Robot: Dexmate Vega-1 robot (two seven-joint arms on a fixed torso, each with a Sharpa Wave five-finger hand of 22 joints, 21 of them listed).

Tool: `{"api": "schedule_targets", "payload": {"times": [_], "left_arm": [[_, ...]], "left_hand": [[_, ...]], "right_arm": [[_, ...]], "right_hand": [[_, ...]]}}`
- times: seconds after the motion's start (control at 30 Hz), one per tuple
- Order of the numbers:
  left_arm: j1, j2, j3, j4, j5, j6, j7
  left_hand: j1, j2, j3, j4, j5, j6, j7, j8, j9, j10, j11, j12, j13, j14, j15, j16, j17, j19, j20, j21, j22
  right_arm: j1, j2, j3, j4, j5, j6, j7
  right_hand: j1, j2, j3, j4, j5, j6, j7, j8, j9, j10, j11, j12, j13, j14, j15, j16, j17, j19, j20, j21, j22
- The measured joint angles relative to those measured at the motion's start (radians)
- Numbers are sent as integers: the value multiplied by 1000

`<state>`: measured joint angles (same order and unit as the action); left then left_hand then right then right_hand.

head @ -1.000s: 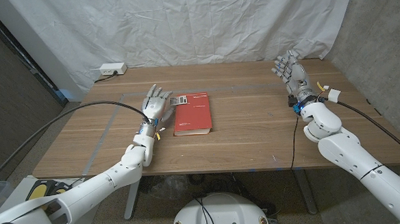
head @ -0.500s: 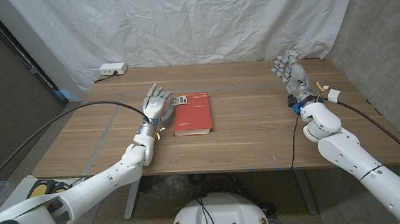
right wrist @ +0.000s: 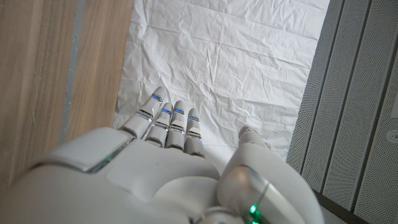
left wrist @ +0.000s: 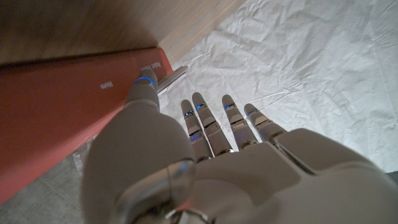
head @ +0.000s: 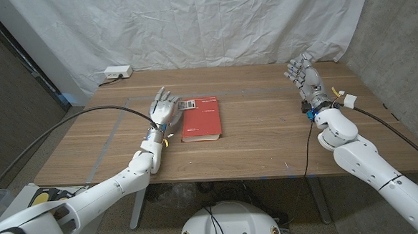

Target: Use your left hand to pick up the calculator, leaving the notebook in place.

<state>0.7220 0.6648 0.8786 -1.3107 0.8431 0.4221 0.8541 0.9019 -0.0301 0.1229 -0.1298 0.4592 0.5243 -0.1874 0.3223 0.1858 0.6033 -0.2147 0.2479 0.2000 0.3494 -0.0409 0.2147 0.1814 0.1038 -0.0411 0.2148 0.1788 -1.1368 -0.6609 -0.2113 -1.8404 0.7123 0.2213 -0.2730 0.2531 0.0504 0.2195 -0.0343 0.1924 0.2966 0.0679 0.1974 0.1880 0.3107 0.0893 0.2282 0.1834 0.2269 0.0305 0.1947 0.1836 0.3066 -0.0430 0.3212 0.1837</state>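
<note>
Backdrop (head: 211, 24): white creased sheet, hung behind the far edge of the table; also seen past the fingers in both wrist views.
Table (head: 260, 139): wooden, wide, with pale tape strips on the left part of the top.
Left arm (head: 98, 194): enters from the bottom left corner, forearm reaching up to the left edge of the notebook; black cable looping off to the left.
Right arm (head: 369, 166): enters from the bottom right corner, forearm lying toward the far right corner of the table.
Notebook (head: 200, 118): red, closed, flat on the table near the middle; red cover with small white lettering close under the thumb in the left wrist view (left wrist: 56, 106).
Left hand (head: 163, 108): released, fingers spread and pointing to the far side, nothing held; just left of the notebook and just beside the calculator; contact with either cannot be told.
Right hand (head: 303, 76): released, fingers apart and raised, nothing held; near the far right corner, well apart from the notebook.
Calculator (head: 186, 105): small, grey, on the far left corner of the notebook, just right of the left hand's fingertips.
Power strip (head: 118, 72): white, at the far left corner of the table.
</note>
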Motion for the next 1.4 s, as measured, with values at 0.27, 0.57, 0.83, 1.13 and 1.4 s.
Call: {"api": "schedule_targets", "payload": {"times": [0.27, 0.57, 0.83, 1.13, 1.4], "left_arm": [[-10, -8, 7, 12, -1, 0, 6], [-26, -25, 20, 41, -7, -12, 14], [-41, -39, 31, 71, -16, -25, 27], [-51, -50, 40, 99, -27, -43, 57], [-54, -54, 45, 116, -36, -63, 90]], "left_hand": [[5, 5, 0, 0, 0, 16, -5, 0, 0, 14, -3, 0, 0, 10, 0, 4, 0, 5, 5, 0, 0], [9, 9, 0, 0, 0, 23, -9, 0, 0, 25, -3, 0, 0, 21, -1, 4, 0, 5, 5, 0, 0], [9, 9, 3, 3, 0, 39, -11, 0, 0, 35, -3, 0, 0, 26, -2, 4, 0, 9, 1, 0, 0], [25, 17, 4, 4, -7, 103, -18, 17, 0, 94, 0, 0, 0, 76, -4, 4, 0, 29, 5, 5, 0], [57, 30, 13, 7, -34, 236, -22, 44, 0, 207, -1, -5, -5, 163, -6, 4, 0, 58, 3, 5, 0]], "right_arm": [[-6, -4, 5, -4, 3, 1, 0], [-7, -6, 8, -5, 7, 1, 2], [-8, -6, 8, -1, 9, -1, 3], [-4, -6, 8, 5, 11, -6, 5], [-2, -5, 8, 9, 12, -6, 7]], "right_hand": [[0, 0, 0, 0, 0, 0, 0, 0, 0, 2, 2, 0, 0, 0, 0, 0, 0, 0, 0, 0, 0], [0, 0, 0, 0, 0, 0, 0, 0, 0, 2, 2, 0, 0, 0, 0, 0, 0, 0, 0, 0, 0], [0, 0, 0, 0, 0, 0, 0, 0, 0, 6, 6, 0, 0, 2, -2, 0, 0, 3, 4, 0, 0], [0, 0, 0, 0, 0, 0, 0, 0, 0, 6, 6, 0, 0, 7, -7, 0, 0, 4, 3, 0, 0], [0, 0, 0, 0, 0, 0, 0, 0, 0, 8, 4, 0, 0, 7, -7, 0, 5, 13, 2, -8, 0]]}}
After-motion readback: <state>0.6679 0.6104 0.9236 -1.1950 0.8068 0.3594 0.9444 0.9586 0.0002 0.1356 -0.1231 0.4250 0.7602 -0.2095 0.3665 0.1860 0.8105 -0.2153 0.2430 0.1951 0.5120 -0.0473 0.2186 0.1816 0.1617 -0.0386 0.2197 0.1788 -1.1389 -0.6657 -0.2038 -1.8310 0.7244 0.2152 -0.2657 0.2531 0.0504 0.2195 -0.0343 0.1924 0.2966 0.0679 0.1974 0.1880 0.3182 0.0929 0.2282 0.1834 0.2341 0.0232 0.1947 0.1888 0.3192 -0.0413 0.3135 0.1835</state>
